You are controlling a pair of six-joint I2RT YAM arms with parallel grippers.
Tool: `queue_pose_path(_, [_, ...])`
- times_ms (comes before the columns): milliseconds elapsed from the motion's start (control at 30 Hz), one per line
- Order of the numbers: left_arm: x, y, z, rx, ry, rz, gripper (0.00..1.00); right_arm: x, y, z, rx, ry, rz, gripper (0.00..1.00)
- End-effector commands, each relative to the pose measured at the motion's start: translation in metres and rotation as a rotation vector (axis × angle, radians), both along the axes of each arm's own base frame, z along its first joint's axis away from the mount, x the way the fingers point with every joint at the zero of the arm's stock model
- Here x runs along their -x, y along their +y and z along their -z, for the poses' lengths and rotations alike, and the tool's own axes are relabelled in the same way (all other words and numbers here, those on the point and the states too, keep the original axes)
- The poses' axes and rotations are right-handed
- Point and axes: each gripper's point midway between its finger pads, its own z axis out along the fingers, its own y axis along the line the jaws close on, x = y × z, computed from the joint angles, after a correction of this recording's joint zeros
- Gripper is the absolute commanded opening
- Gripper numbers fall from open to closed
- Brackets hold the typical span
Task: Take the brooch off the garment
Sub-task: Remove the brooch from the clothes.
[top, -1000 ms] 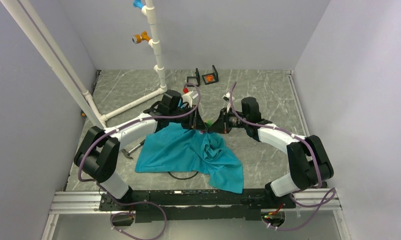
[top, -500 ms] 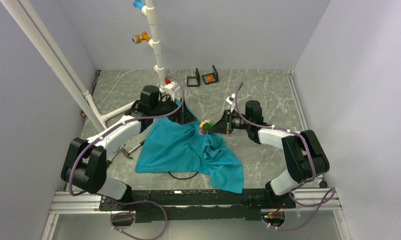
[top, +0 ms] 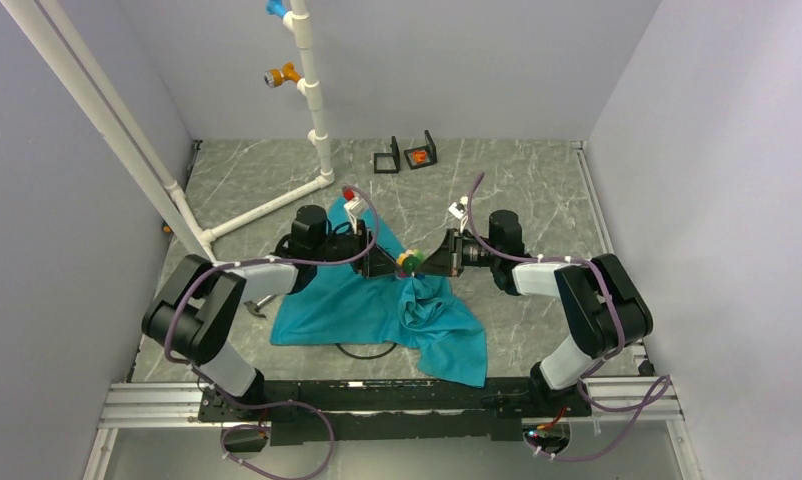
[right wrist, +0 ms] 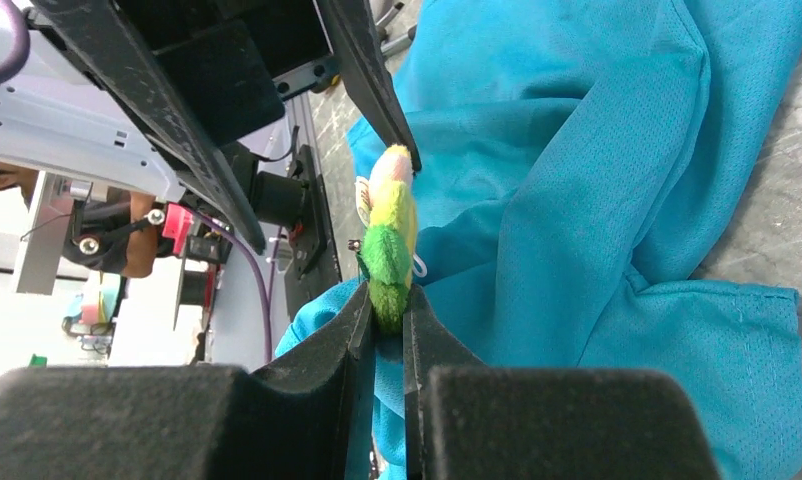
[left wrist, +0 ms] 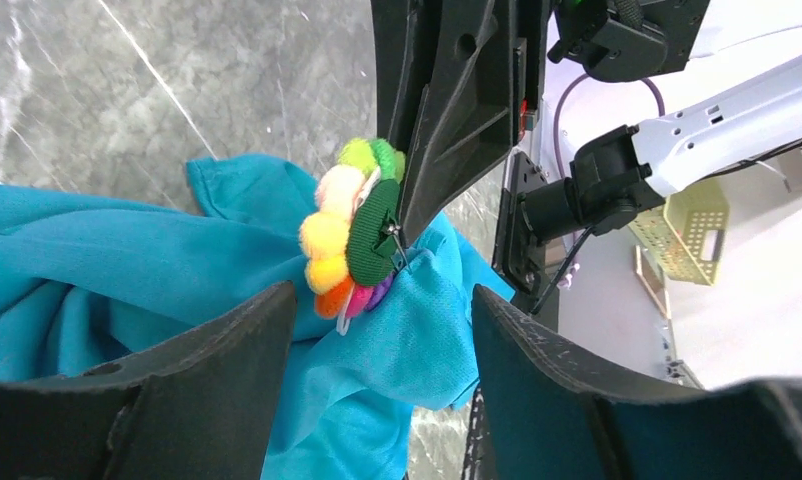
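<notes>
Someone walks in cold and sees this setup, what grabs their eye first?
The bright multicoloured brooch, pinched edge-on in the right gripper at the middle of the table. Under it the teal garment lies crumpled, a fold drawn up to the brooch. The left gripper faces it with open jaws, holding nothing.

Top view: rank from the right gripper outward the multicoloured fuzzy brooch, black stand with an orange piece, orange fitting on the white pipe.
1. Multicoloured fuzzy brooch, pinched in the right gripper.
2. Black stand, far back centre.
3. Orange fitting, up the white pipe, far left.
</notes>
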Motion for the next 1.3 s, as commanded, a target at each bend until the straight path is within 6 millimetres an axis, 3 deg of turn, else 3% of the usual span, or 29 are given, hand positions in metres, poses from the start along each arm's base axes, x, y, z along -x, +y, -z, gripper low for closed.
queue_pose_path(0, [0.004, -0.011, -0.009, 0.068, -0.004, 0.048, 0.66, 0.001, 0.003, -0.006, -0.027, -0.047, -0.026, 0.00])
queue_pose_path(333, [0.006, -0.021, 0.001, 0.088, 0.041, 0.100, 0.31, 0.006, 0.003, 0.002, -0.024, -0.021, -0.052, 0.00])
queue_pose_path(600, [0.017, -0.029, 0.007, 0.099, 0.058, 0.148, 0.26, 0.011, 0.001, 0.006, -0.011, -0.019, -0.072, 0.00])
queue_pose_path(767, [0.021, -0.030, 0.010, 0.089, 0.064, 0.169, 0.00, 0.012, 0.001, 0.007, -0.009, -0.019, -0.091, 0.24])
queue_pose_path(1000, [0.024, -0.031, 0.012, 0.082, 0.085, 0.182, 0.00, 0.011, 0.002, 0.007, -0.002, -0.035, -0.092, 0.31])
queue_pose_path(1133, [0.023, -0.032, 0.011, 0.080, 0.088, 0.185, 0.00, 0.013, 0.003, 0.006, -0.002, -0.040, -0.100, 0.27])
queue_pose_path(1267, [0.021, -0.033, 0.010, 0.077, 0.105, 0.179, 0.00, 0.017, 0.008, 0.005, -0.001, -0.057, -0.125, 0.06])
